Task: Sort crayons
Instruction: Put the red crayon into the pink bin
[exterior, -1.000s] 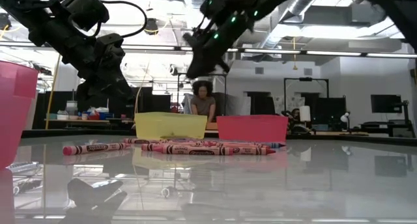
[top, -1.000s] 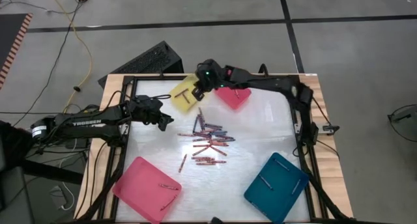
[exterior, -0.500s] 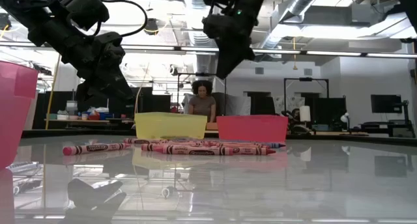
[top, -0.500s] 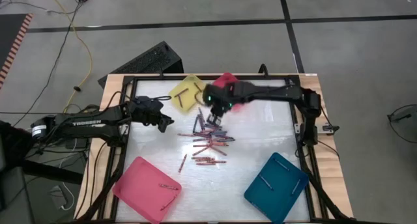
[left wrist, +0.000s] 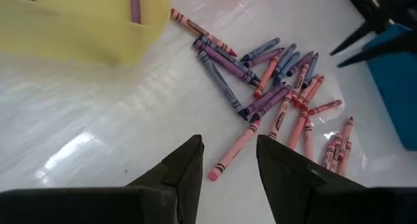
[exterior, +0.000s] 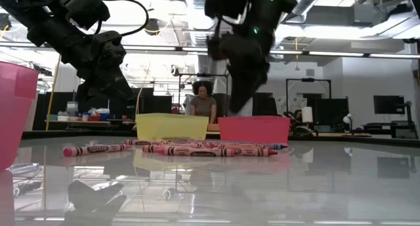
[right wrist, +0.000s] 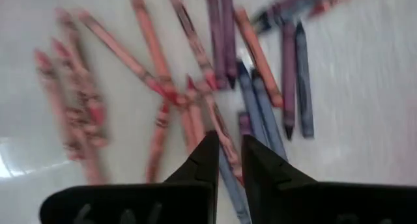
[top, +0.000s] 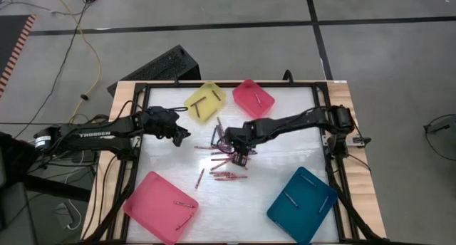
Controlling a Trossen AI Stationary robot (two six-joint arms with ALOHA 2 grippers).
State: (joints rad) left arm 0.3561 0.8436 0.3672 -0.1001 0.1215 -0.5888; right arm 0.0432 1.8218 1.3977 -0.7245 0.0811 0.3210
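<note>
Sorting barely getting going: most thin red, pink and bluish wax crayons (top: 226, 154) lying heaped mid-frame on glossy white counter (top: 285, 149); few sitting in square plastic trays – yellow (top: 205, 102), pink (top: 254, 97) at top, teal (top: 303, 196) lower right

Right gripper (top: 241, 158) hovering over heap, fingers (right wrist: 207, 160) narrowly parted, grasping nothing; left gripper (top: 187, 134) waiting left of heap, fingers (left wrist: 189, 165) released

right gripper (top: 241, 154): swinging away from yellow tray (top: 205, 102), now hovering over the crayons (top: 229, 154)
fingers (right wrist: 206, 160): narrow gap

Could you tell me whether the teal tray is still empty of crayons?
No, the high view shows three crayons already lying inside the teal tray at the table's front right.
</note>
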